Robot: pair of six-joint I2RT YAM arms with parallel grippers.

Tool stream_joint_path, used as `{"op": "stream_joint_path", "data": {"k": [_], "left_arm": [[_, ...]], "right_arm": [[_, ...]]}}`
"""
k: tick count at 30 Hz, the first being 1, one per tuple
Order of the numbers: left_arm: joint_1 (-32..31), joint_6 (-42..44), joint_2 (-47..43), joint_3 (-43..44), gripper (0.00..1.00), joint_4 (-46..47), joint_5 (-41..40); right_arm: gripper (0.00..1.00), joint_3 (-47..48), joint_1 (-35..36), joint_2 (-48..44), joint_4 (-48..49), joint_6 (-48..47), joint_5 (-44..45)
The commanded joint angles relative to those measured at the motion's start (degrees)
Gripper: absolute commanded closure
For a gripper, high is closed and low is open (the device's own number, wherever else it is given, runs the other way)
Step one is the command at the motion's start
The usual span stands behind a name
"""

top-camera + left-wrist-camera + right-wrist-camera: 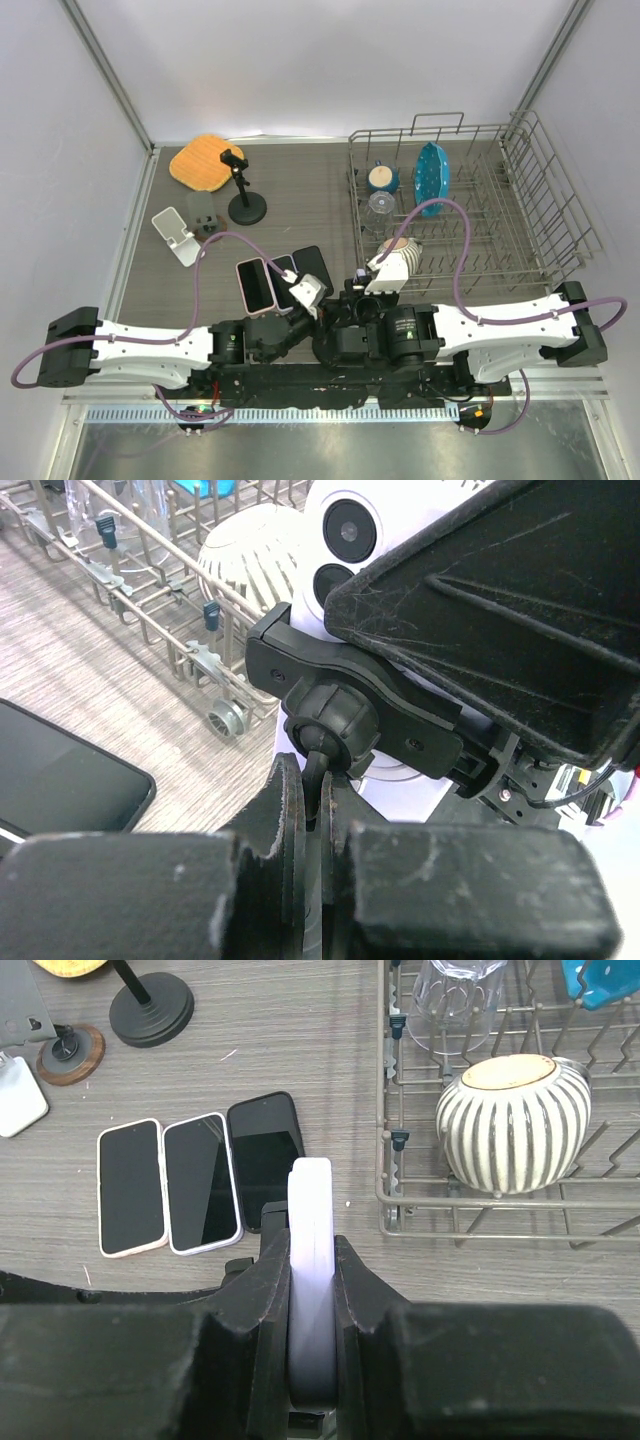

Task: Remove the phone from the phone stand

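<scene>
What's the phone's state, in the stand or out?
Probably in, not certain. The right fingers pinch the phone by its edge, and the clamp of the stand sits right by them; the seat is hidden.

Hidden and cropped parts
Right wrist view: phone (311, 1215) lower end buried in the right gripper (311, 1260); glass (455, 995) cut by the top edge. Left wrist view: stand (338, 720) stem hidden in the left gripper (315, 792); black phone (60, 780) cropped at left.
</scene>
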Motion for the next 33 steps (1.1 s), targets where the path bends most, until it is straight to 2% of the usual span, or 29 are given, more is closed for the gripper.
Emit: {"op": "stream_joint_path", "data": {"k": [1,10,12,14,15,16,17,19,20,23,28,33], "left_arm": [[-1.88,-1.37,-2.32,-0.24,1.00,6.55,-4.90],[-2.41,-1.81,-4.60,-1.82,1.00,6.55,-6.92],[-2.41,-1.73,-4.95,-2.26,1.00,6.46,-7.01],[-2.49,-0.85,-5.48,-2.61,1.00,6.72,-6.66],[-2.41,-0.33,-5.92,-2.96,1.00,7.16,-6.14],[-2.41,0.38,-6.27,-3.14,1.00,7.78,-5.52],[-2.41,1.95,-6.88,-3.23,0.98,8.30,-4.91],[-2.41,3.54,-7.24,-2.97,0.84,8.31,-2.10],[-2.41,4.85,-7.59,-2.79,0.70,8.40,-1.30],[-2.32,6.53,-7.59,-2.27,0.50,8.13,2.12],[-0.56,8.47,-6.54,-1.91,0.32,8.05,7.75],[3.13,8.73,-5.05,-1.47,0.26,7.25,11.97]], "right_arm": [[0.99,0.09,-4.33,0.78,-18.19,5.01,6.44],[0.99,-0.44,-6.71,-0.63,-17.41,4.31,6.09],[0.99,-0.61,-6.71,-1.15,-13.82,-2.86,6.18],[0.99,-2.18,-6.54,-2.99,-1.72,-12.87,4.79],[0.99,-2.98,-6.54,-3.87,2.86,-23.10,3.90],[0.99,-3.95,-6.54,-4.84,11.26,-26.68,2.85],[0.99,-5.96,-6.54,-7.28,15.25,-30.63,1.19],[0.99,-8.08,-6.54,-9.67,25.60,-39.96,-0.67],[0.99,-9.57,-6.54,-11.42,28.19,-42.17,-2.50],[0.99,-10.63,-6.54,-12.76,34.80,-48.85,-5.06],[0.99,-10.19,-6.45,-11.97,37.52,-54.30,-8.93],[0.99,-13.70,-6.54,-13.89,44.37,-60.19,-13.15]]}}
